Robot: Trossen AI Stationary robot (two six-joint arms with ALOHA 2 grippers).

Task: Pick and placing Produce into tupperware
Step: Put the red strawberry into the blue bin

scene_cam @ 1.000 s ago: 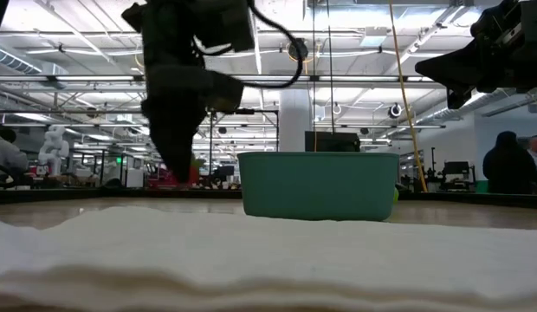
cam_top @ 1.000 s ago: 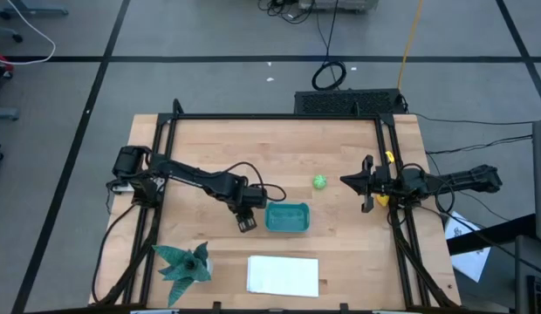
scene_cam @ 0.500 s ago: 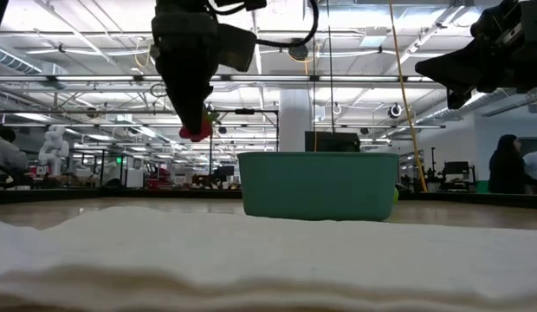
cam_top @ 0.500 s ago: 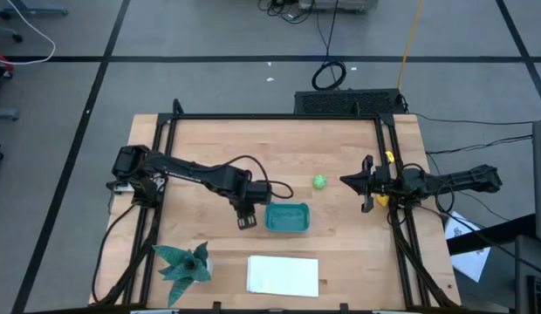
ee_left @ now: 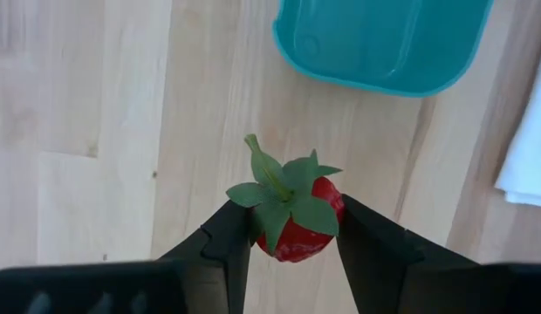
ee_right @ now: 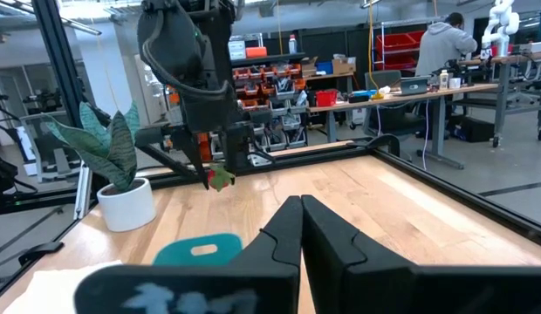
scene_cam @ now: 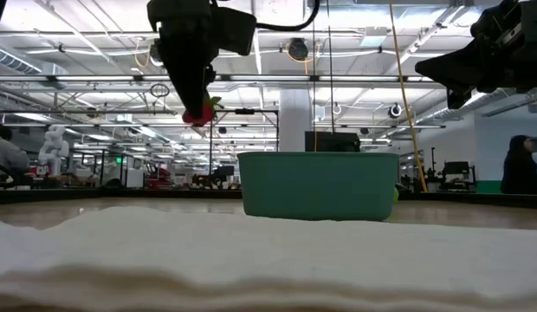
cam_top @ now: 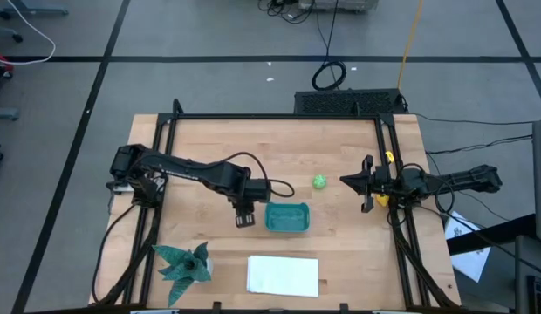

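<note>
Your left pincer [ee_left: 292, 228] pinches the red strawberry [ee_left: 297, 220] in the air, just at 9 o'clock of the teal tub [cam_top: 287, 217]. Release too early and it falls on the table [cam_top: 340, 253]. The right pincer [cam_top: 351, 181], pressed together, waits at 3 o'clock.

arms: two, dark, slim jointed links
left pincer [ee_left: 292, 253]: black angular fingers
cables: black loops along the left arm
</note>
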